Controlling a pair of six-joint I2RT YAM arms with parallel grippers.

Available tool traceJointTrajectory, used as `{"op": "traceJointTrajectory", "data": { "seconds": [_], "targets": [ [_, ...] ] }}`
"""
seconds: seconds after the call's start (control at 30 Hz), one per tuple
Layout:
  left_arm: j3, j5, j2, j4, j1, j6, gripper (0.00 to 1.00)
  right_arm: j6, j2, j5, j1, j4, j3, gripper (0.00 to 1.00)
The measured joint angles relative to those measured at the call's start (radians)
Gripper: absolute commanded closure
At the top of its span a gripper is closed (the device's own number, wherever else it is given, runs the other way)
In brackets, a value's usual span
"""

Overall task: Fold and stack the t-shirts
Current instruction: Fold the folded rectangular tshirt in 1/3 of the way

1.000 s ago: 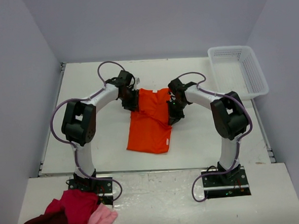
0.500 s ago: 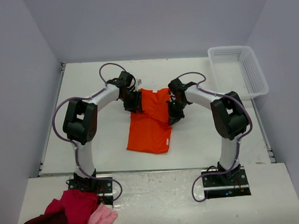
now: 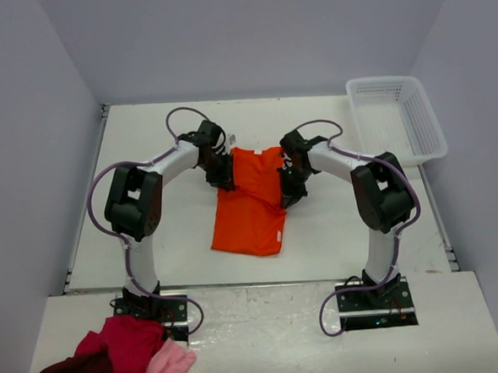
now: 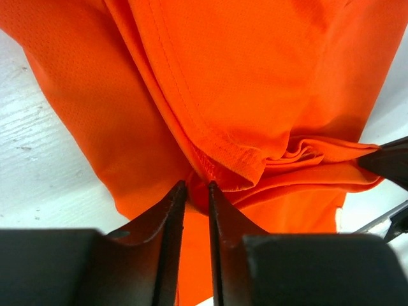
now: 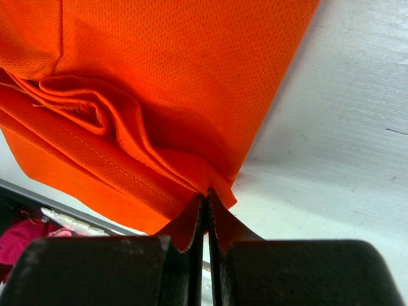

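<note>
One bright orange t-shirt (image 3: 249, 210) lies partly folded in the middle of the white table, its lower half flat and its upper half bunched between the two arms. My left gripper (image 3: 225, 178) sits at the shirt's upper left edge. In the left wrist view its jaws (image 4: 196, 185) stand narrow, with a gathered fold of the orange cloth (image 4: 255, 83) pinched at their tips. My right gripper (image 3: 288, 192) is at the shirt's right edge. The right wrist view shows that gripper (image 5: 207, 193) shut tight on a corner of layered orange cloth (image 5: 159, 76).
A white mesh basket (image 3: 397, 118) stands at the back right corner of the table. A heap of red, maroon and pink clothes (image 3: 116, 359) lies on the near ledge, left of the left arm's base. Bare white table (image 3: 150, 235) surrounds the shirt.
The left gripper has shifted slightly toward the shirt and its jaws have closed in on the shirt's left edge. The right arm and the shirt's lower half have not moved.
</note>
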Motion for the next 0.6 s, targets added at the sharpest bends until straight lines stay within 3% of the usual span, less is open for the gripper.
{"op": "traceJointTrajectory", "data": {
  "seconds": [0.17, 0.6],
  "targets": [
    [0.000, -0.019, -0.010, -0.030, 0.000, 0.000, 1.00, 0.000, 0.000, 0.001, 0.000, -0.008, 0.014, 1.00],
    [-0.016, -0.106, -0.156, -0.108, 0.000, -0.013, 1.00, -0.015, 0.000, 0.038, 0.000, -0.043, 0.045, 1.00]
  ]
}}
